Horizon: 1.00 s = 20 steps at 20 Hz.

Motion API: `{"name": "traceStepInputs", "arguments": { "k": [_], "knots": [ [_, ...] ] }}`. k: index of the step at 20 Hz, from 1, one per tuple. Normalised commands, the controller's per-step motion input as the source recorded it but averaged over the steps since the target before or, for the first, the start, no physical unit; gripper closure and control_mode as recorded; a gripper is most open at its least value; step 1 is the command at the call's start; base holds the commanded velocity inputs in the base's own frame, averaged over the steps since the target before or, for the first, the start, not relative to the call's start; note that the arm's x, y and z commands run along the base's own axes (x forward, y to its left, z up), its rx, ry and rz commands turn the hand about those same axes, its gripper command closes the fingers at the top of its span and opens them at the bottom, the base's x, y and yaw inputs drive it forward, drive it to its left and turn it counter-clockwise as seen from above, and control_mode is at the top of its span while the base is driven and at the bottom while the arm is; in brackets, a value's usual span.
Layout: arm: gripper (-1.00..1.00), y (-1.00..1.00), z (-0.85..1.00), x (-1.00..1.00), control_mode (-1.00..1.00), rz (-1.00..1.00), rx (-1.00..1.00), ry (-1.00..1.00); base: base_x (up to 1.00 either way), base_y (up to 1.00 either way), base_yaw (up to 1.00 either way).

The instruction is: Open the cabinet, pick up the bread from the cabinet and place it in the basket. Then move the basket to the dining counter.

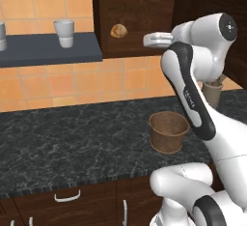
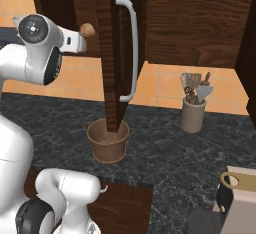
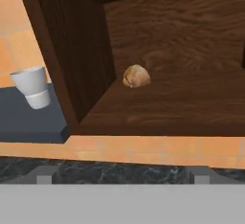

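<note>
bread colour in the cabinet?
Tan-brown; the bread shows best in the hand view, on the dark-brown cabinet floor.

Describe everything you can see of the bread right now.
The bread is a small round bun, tan-brown with a paler, slightly lumpy crust. It sits on the dark wooden floor of the open cabinet, near its left wall and toward the back. Nothing grips or touches it; the gripper is short of it, outside the cabinet.
</note>
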Motion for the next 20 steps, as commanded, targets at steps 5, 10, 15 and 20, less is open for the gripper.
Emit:
{"name": "traceStepInputs", "arguments": {
  "k": [5,10,15,20],
  "knots": [
    [-1.0,-0.09,0.19,0.84,-1.0,0.05,0.03,0.06,0.0,0.0,0.0],
    [-1.0,-0.08,-0.03,0.87,-1.0,0.01,0.02,0.0,0.0,0.0,0.0],
    [-1.0,0.24,-0.16,1.0,-1.0,0.0,0.01,0.0,0.0,0.0,0.0],
    [-1.0,0.11,-0.01,1.0,-1.0,0.0,0.05,0.01,0.0,0.0,0.0]
  ]
}}
